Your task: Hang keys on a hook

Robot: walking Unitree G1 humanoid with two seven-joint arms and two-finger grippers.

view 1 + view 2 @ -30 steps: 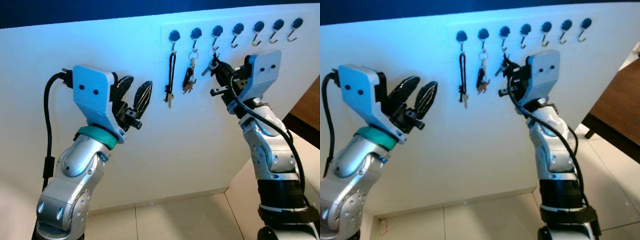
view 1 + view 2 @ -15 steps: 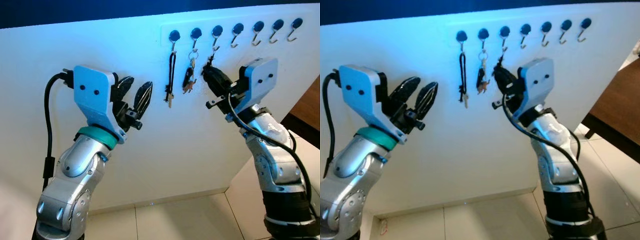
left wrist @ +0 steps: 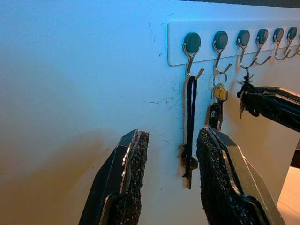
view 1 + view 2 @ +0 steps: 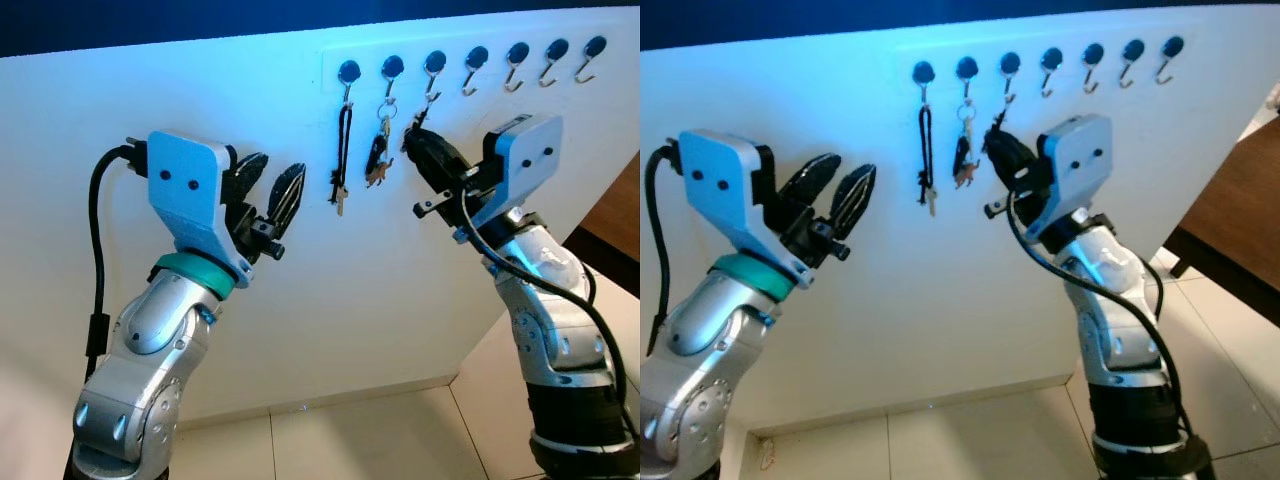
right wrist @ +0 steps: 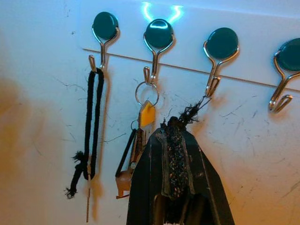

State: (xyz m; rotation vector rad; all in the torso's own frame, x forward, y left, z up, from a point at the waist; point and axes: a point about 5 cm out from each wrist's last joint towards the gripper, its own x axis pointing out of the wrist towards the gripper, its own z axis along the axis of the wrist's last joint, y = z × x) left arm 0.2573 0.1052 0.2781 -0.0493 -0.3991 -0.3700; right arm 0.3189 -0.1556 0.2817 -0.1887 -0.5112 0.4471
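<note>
Wall (image 4: 150, 90) carries a hook rail (image 4: 330, 62) up on the right. Left gripper (image 4: 268, 195) hovers left of the hooks, fingers apart, holding nothing. A key on a black cord (image 4: 343, 140) hangs from the first hook, a ringed bunch (image 4: 379, 150) from the second. Right gripper (image 4: 417, 143) is just under the third hook (image 5: 213, 82), fingers together on the keys (image 5: 176, 140), whose frayed loop reaches up to touch that hook.

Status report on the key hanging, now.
Right gripper shut on black key cord, just below third hook. Left gripper open, idle. First two hooks already hold keys; nothing blocks the third.
</note>
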